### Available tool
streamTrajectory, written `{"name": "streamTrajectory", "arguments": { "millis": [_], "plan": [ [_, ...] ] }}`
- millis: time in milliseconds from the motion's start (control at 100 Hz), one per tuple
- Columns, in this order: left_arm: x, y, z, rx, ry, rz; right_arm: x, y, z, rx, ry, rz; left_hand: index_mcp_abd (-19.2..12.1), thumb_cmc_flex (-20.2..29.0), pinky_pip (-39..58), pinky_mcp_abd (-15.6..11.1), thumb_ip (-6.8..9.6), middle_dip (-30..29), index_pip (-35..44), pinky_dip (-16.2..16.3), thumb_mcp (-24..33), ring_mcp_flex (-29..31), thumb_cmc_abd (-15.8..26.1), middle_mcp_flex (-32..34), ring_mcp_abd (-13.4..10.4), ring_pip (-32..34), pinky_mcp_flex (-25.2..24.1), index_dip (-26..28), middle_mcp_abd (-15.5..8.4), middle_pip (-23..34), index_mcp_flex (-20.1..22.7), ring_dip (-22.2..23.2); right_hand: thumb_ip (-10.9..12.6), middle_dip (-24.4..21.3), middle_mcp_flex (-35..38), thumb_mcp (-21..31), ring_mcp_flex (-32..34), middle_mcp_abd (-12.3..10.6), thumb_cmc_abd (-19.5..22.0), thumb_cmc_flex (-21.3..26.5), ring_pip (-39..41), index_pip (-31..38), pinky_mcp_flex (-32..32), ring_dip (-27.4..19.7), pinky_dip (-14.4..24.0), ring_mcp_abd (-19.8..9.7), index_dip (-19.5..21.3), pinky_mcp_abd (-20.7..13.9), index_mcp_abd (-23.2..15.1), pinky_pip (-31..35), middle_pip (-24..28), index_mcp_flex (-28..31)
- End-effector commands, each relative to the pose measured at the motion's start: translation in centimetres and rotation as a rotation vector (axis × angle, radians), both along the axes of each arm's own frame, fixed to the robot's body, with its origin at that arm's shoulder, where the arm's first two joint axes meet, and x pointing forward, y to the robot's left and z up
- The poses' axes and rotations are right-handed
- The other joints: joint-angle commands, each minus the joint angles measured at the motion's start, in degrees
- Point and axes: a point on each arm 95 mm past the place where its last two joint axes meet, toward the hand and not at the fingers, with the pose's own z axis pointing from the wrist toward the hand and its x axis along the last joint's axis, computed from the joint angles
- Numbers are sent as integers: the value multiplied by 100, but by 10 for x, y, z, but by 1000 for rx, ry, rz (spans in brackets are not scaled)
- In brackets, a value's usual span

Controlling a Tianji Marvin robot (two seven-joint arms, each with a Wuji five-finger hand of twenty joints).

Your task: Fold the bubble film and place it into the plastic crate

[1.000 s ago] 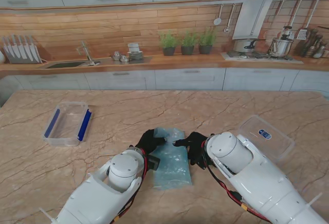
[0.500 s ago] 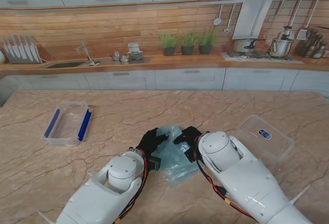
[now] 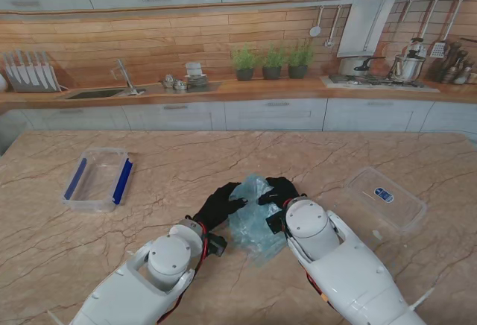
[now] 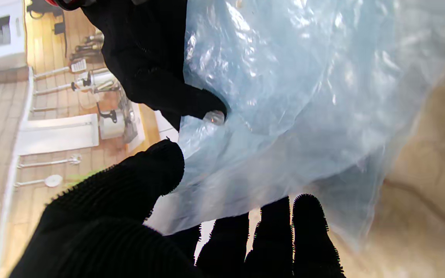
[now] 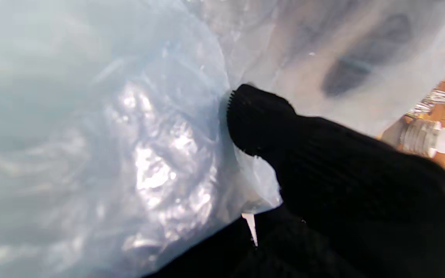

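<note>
Apparently only the right hand (image 3: 279,190) pinches the bubble film's (image 3: 252,219) far edge, the left hand open with its fingers under the film, raising it for folding.

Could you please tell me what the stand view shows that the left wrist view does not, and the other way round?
Only the stand view shows the plastic crate on the left, the clear lid on the right, and both arms. Only the left wrist view shows, close up, a right fingertip pressed against the film's edge and the left fingers under it. Both show the bubble film, crumpled, between the left hand and the right hand.
</note>
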Motion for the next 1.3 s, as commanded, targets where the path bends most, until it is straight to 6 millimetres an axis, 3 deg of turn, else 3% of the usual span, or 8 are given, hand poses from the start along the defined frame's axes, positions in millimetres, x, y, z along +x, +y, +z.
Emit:
{"name": "streamTrajectory", "arguments": {
  "millis": [0,190,380,440,640,750,980,1290],
  "plan": [
    [-1,7,8,-2,-42,6,-3,0,5,10,-28,-7,-154,-243,-64,-5,35,-93,-214,-84,-206,-113,-293,-202,-31,-98,-30,-35,-90,-85,-101,-6,-181,82,256,115,275,-100,-361,153,298,186,103,108,185,3,-49,-518,-275,307,195,96],
    [-2,27,30,64,-198,22,-7,-9,18,33,-119,-36,-168,-144,-142,54,69,-68,-334,0,-862,-104,-100,-131,23,-163,-32,-50,-62,-163,-17,58,-165,172,115,85,151,-18,-249,174,419,222,2,167,232,11,-86,-502,-242,353,278,35],
    [6,51,49,287,-401,90,-8,-21,34,52,-218,-62,-104,12,-262,-78,104,27,-366,-29,-757,-13,-160,11,88,-55,-29,-8,-3,-92,192,163,-153,257,-7,53,89,88,-233,148,516,149,-50,176,260,-3,-119,-493,-85,378,387,-71],
    [10,62,56,375,-449,97,-8,-25,40,59,-253,-75,-105,-9,-517,-138,86,45,-379,-183,-682,-111,-185,-81,50,-73,-4,26,-21,-94,164,170,-151,283,-36,47,76,102,-231,142,545,122,-55,178,273,-12,-123,-505,-63,393,420,-93],
    [28,95,72,678,-513,171,-14,-40,57,99,-360,-132,-6,-29,-459,-23,74,51,-458,-102,-659,-258,-261,-257,114,-73,1,22,32,-95,50,168,-145,324,-105,25,34,149,-166,143,623,74,-84,181,299,-20,-112,-517,-34,412,482,-130],
    [39,110,79,801,-486,213,-18,-48,60,94,-396,-143,84,-57,-411,42,69,27,-560,-50,-701,-442,-297,-465,153,-116,-40,-20,62,-148,-86,140,-146,334,-130,-9,10,145,-130,140,651,66,-101,182,313,-29,-102,-525,-43,420,497,-136],
    [56,136,89,1053,-341,251,-23,-58,60,84,-414,-153,180,-103,-1244,-32,72,-270,-1167,-163,-1137,-644,-290,-1015,183,-639,-54,-459,112,-391,-385,-195,-125,350,-149,-61,-13,173,-77,148,680,55,-132,178,336,-25,-96,-521,-31,420,510,-145],
    [63,156,89,1232,-90,263,-26,-63,60,85,-431,-158,460,56,-1482,140,117,-474,-1540,156,-1588,-730,-270,-1159,328,-1108,-45,-695,261,-966,-580,-226,-111,366,-149,-88,-19,194,-46,150,703,46,-145,176,365,-20,-94,-512,-17,430,518,-129]
  ]
}}
